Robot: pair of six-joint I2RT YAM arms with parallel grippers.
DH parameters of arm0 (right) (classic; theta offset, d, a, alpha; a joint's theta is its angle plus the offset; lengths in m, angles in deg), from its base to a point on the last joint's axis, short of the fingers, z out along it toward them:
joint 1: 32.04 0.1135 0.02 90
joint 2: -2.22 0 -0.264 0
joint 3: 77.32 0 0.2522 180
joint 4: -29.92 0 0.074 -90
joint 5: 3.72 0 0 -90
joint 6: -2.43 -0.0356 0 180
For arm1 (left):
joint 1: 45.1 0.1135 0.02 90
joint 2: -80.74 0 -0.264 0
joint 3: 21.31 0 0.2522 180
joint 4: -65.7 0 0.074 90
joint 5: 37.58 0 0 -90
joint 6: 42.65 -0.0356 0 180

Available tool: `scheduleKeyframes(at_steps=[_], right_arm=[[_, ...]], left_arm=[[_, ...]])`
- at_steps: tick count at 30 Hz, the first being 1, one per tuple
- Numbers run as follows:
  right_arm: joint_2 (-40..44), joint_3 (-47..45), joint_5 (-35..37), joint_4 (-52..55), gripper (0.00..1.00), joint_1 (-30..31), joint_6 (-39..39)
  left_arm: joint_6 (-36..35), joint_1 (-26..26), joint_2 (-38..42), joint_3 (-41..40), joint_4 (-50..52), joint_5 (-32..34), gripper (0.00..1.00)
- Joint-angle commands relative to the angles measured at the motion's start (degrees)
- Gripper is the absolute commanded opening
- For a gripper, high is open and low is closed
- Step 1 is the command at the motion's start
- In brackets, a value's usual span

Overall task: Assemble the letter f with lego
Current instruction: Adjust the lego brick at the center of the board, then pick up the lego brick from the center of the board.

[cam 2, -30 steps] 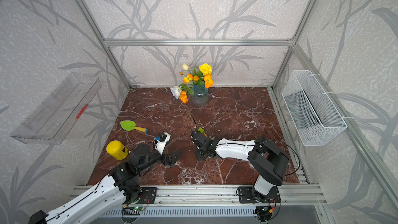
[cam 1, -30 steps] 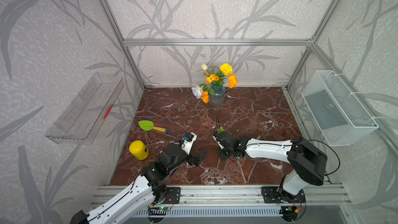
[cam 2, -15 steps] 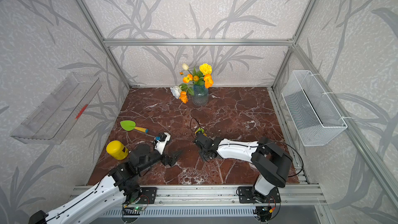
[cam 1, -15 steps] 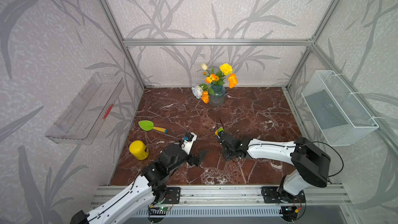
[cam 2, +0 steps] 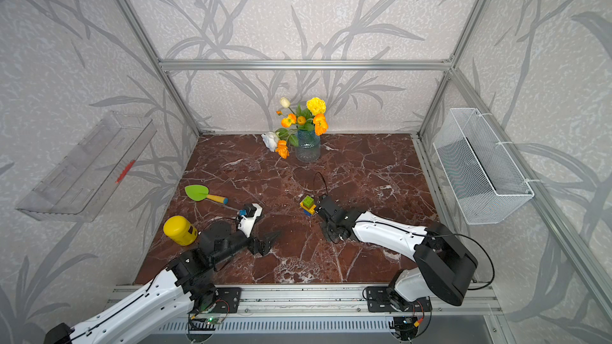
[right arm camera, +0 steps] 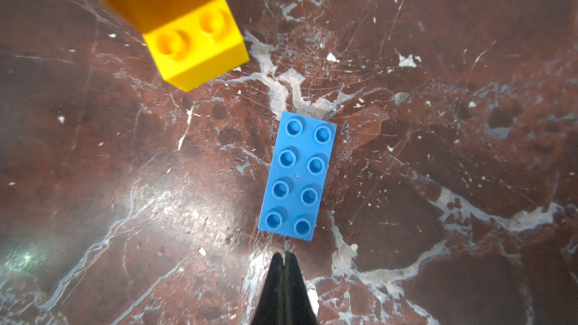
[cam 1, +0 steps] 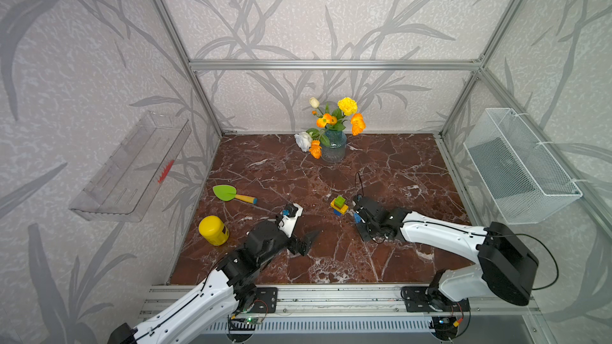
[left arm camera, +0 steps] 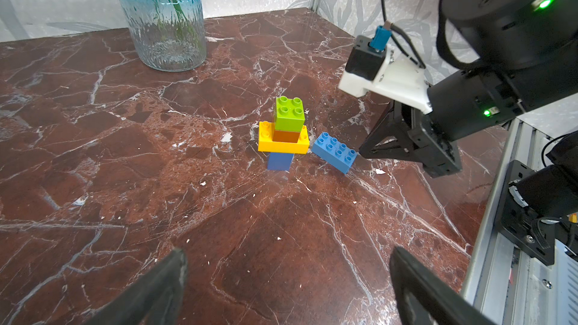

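My right claw (right arm camera: 284, 255) has its tips pressed together and holds nothing. It sits low over the brown marble tabletop (left arm camera: 125, 182), and directly ahead of its tips lies the long blue studded plastic brick (right arm camera: 297, 176), flat and studs up, its short end facing me. I cannot tell whether the tips touch that end or stop just short.

Beyond the brick's far end and off to one side stands the half-built letter (left arm camera: 283, 134). It has a short blue brick (left arm camera: 280, 161) as the foot, then a long yellow brick (left arm camera: 266, 142) laid across it, a small orange brick (left arm camera: 285, 136) and a small lime green brick (left arm camera: 289, 115) on top. The long blue top bar is the only piece not yet on.

My left claw (left arm camera: 287, 254) is spread wide and empty, well back from the stack.

My worry is the foot, because the whole stack balances on that one small brick. If I drive forward with the tips together, the long brick will probably slide or swing round and could knock the yellow overhang. Closing on the brick off-centre may let it twist in the grip. Pressing it onto the green studs without the left claw bracing the stack could tip everything over.
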Motion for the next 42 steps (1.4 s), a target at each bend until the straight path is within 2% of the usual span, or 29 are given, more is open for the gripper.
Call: scheduleKeyframes(at_steps=[1,8,14,28,42], right_arm=[[1.74,3.17,-0.62,4.40,0.06,0.01,2.70],[-1.67,8.62,-2.71,7.17,0.27,-2.50,5.85],[-6.00,11.13,-5.07,6.31,0.39,-4.86,7.46],[-11.70,12.58,-7.10,4.27,0.53,-7.77,8.50],[-15.08,13.63,-7.78,2.22,0.51,-8.85,8.34]], left_arm=[[-0.42,0.39,0.41,-0.12,-0.98,-0.46,0.99],[-0.35,0.41,0.55,-0.05,-0.92,-0.63,0.99],[-0.38,0.41,0.57,-0.09,-0.95,-0.58,0.99],[-0.36,0.41,0.24,-0.13,-1.11,-0.48,0.99],[-0.38,0.40,0.24,-0.10,-1.07,-0.34,0.99]])
